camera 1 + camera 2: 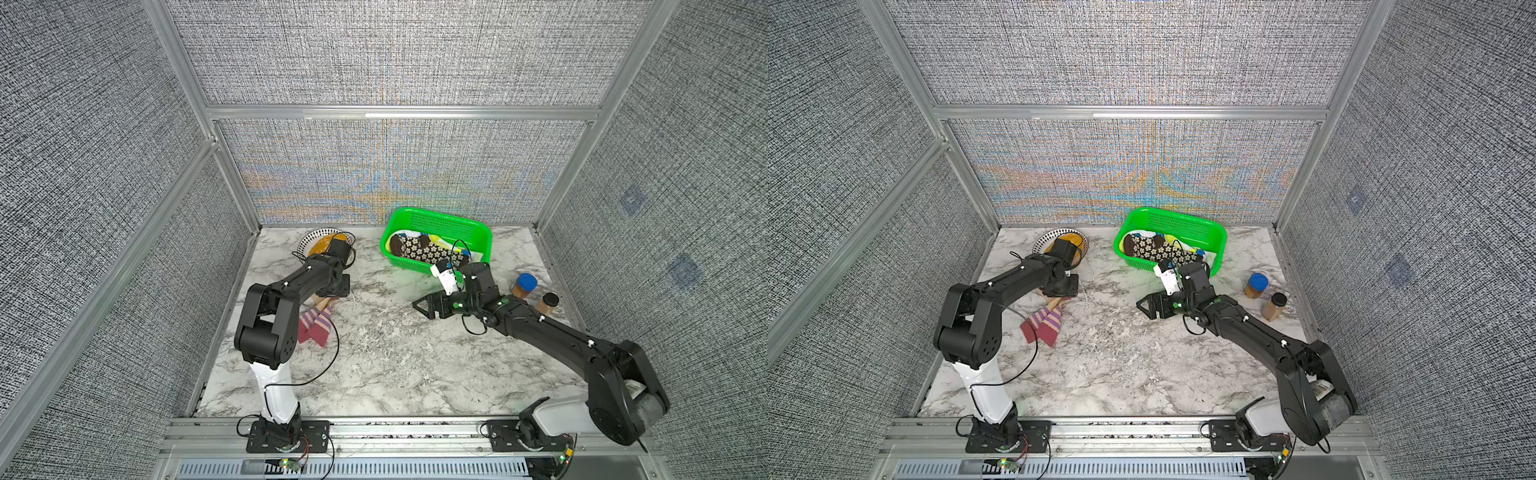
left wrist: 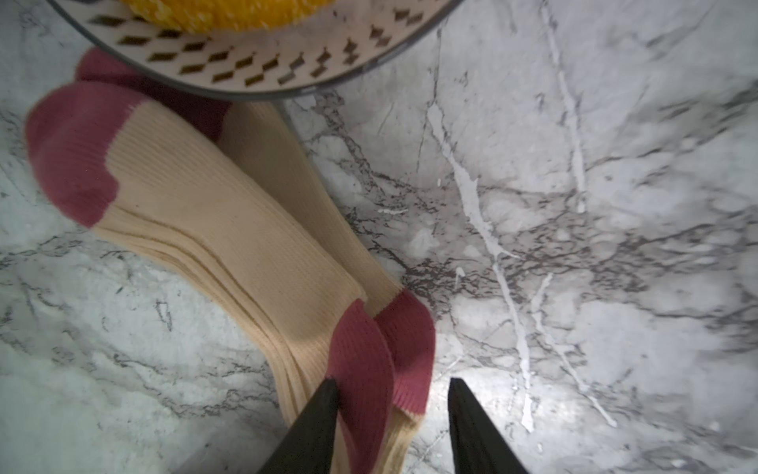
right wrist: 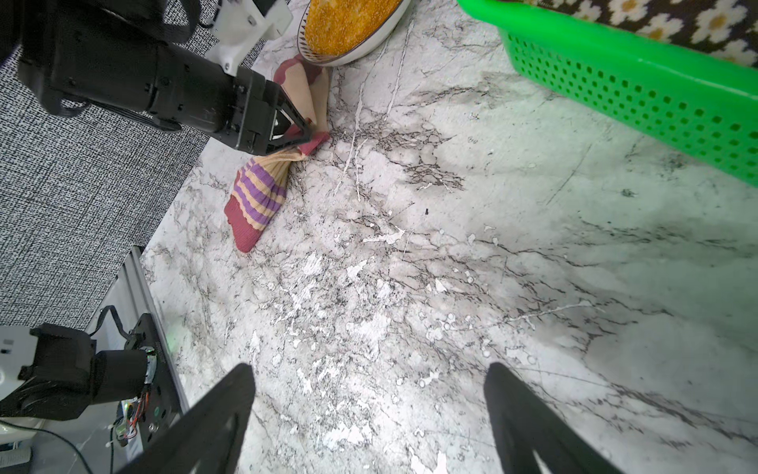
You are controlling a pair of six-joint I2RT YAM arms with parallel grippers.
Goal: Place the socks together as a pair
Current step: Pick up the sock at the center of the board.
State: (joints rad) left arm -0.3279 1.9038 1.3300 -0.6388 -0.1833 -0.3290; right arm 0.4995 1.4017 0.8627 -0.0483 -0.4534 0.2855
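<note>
On the counter (image 1: 395, 365), toward the left arm's side: two maroon-peach socks with purple stripes (image 1: 316, 326), side by side and partly overlapping, striped cuffs toward the robot. Maroon toes up against the patterned bowl (image 2: 246, 78) of yellow-orange filling, one toe tucked under its rim. Paired already by the look of it, so probably approached low at the heels to catch both layers at once and shift the pair as one, clear of the bowl. Left fingers (image 2: 311, 427) down at that heel bend, narrowed about halfway, one tip on the maroon heel patch, the other on bare marble just beside the sock's edge; not yet pinched shut. Right fingers (image 3: 221, 414) spread wide and empty, well above bare counter between the pair and the green basket (image 1: 440, 226). Likely parked there to stay out of the left arm's way while near the next pick. In the basket, a brown daisy-print sock (image 1: 428, 249) atop others, unsorted. Blue-lidded jar (image 1: 524, 286) and black-lidded jar (image 1: 547, 303) off beside the right arm, no part in this.
</note>
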